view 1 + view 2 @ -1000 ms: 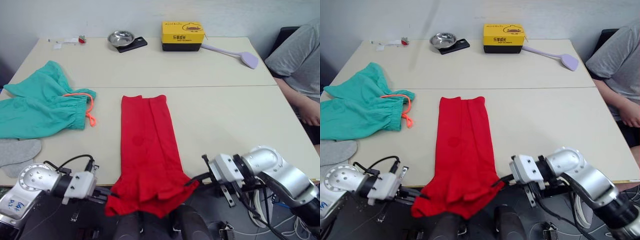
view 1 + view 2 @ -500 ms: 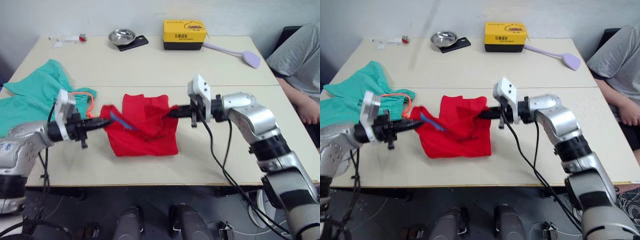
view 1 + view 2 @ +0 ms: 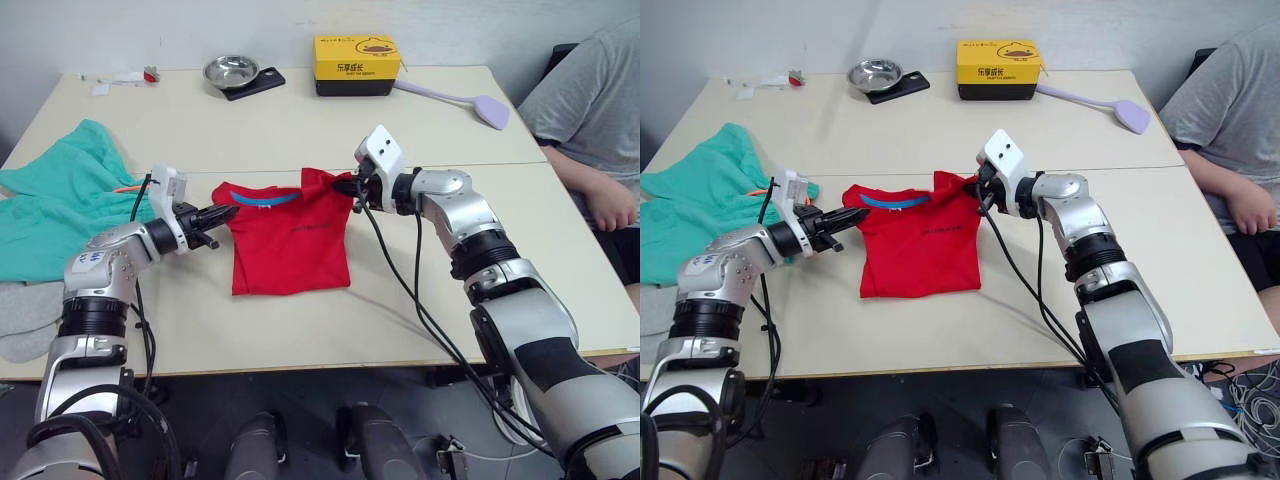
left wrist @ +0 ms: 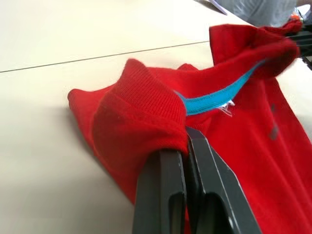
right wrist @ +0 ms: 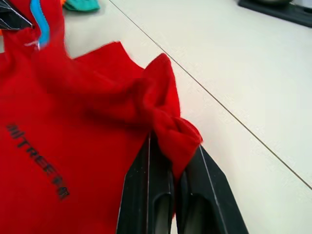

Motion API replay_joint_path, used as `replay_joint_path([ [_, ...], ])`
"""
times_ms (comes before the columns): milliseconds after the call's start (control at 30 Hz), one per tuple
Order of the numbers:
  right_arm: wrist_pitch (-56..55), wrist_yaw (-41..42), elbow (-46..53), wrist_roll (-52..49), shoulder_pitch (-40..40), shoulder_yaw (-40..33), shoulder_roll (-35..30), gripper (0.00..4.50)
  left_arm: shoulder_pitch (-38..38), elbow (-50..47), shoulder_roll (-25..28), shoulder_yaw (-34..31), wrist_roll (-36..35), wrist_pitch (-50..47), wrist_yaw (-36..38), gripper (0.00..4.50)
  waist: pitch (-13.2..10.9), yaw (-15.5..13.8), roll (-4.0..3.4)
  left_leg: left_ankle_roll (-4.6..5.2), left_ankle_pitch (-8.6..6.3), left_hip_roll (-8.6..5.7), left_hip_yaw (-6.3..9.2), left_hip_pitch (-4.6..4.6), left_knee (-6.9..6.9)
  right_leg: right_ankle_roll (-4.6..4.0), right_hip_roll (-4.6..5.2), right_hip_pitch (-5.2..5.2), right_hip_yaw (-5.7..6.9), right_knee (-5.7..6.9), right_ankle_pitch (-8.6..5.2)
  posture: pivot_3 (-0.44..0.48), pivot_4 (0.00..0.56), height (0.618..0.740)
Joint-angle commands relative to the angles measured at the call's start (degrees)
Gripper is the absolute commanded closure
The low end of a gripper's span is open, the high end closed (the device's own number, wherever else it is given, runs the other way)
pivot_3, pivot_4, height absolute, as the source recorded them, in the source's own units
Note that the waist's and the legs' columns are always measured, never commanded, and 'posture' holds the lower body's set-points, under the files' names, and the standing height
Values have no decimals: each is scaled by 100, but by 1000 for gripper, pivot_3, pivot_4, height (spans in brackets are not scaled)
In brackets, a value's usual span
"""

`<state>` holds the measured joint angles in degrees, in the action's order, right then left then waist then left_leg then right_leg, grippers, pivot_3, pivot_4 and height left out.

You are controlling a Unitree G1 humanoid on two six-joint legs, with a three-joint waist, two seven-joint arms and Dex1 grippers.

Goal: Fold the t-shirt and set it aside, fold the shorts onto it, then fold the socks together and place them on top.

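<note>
The red t-shirt (image 3: 290, 240) lies folded in half on the middle of the table, its blue neck band on top at the far edge. My left gripper (image 3: 222, 213) is shut on the shirt's far left corner (image 4: 141, 122). At the far right corner (image 5: 170, 126), my right gripper (image 3: 347, 186) is shut on the cloth. The teal shorts (image 3: 60, 215) with an orange drawstring lie spread at the table's left. A grey sock (image 3: 25, 318) lies at the near left edge.
At the table's far side stand a yellow box (image 3: 357, 63), a metal bowl (image 3: 229, 71) on a black phone, and a lilac spatula (image 3: 455, 96). A person in a grey shirt (image 3: 590, 110) sits at the right.
Both grippers carried the shirt's hanging collar end up from the near edge and over to the far edge, so the shirt now lies doubled and flatter. The camera view has shifted slightly.
</note>
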<state>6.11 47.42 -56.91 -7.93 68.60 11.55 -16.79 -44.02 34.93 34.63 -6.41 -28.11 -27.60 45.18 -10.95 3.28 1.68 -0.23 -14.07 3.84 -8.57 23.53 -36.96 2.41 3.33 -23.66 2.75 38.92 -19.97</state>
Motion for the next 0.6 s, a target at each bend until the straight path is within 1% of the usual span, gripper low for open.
replay_joint_path([
  [33, -224, -222, -404, 153, 321, -257, 146, 4500, -382, 556, -90, -198, 246, 526, -46, 4493, 0, 3, 0, -1, 0, 2, 0, 1, 0, 0, -1, -1, 1, 0, 0, 0, 150, 740],
  [167, -400, -411, -817, 341, 417, -324, 313, 4500, -752, 1313, -321, -342, 456, 1061, -297, 4493, 0, 1, 0, -1, 0, 0, 0, 3, 1, 0, 1, -2, 2, -1, 0, 0, 150, 740],
  [300, -581, -746, -1042, 503, 404, -464, 415, 4500, -931, 1706, -429, -459, 530, 1269, -311, 4493, 0, 5, 0, -1, 0, 0, -1, 3, 1, 0, 1, -2, 2, -1, 0, 0, 150, 740],
  [367, -768, -923, -1046, 564, 382, -540, 416, 4023, -910, 1738, -451, -490, 612, 1442, -430, 4027, 0, 15, 0, -1, 0, 0, -1, 4, 1, 0, 1, -2, 2, -1, 0, 0, 150, 740],
  [433, -903, -932, -947, 641, 355, -554, 329, 3483, -801, 1636, -427, -530, 678, 1619, -461, 3547, 0, 14, 0, -1, 0, 1, -1, 4, 1, 0, 0, -4, 1, 0, 0, 0, 150, 740],
  [467, -967, -920, -889, 679, 339, -563, 282, 3096, -737, 1564, -404, -539, 716, 1697, -466, 3199, 0, 14, 0, -1, 0, 1, -1, 4, 2, 0, 0, -3, 2, 0, 0, 0, 150, 740],
  [533, -1199, -751, -636, 747, 247, -562, 111, 2400, -463, 1179, -304, -508, 867, 2020, -467, 2569, 0, 19, 0, -1, 0, 0, -1, 4, 2, 0, 1, -3, 1, 0, 0, 0, 150, 740],
  [600, -1251, -499, -342, 759, 113, -564, -48, 1698, -153, 684, -212, -509, 916, 2144, -362, 1922, 0, 17, 0, -2, 0, 0, -1, 4, 4, 0, 1, -3, 1, 0, 0, 0, 150, 740],
])
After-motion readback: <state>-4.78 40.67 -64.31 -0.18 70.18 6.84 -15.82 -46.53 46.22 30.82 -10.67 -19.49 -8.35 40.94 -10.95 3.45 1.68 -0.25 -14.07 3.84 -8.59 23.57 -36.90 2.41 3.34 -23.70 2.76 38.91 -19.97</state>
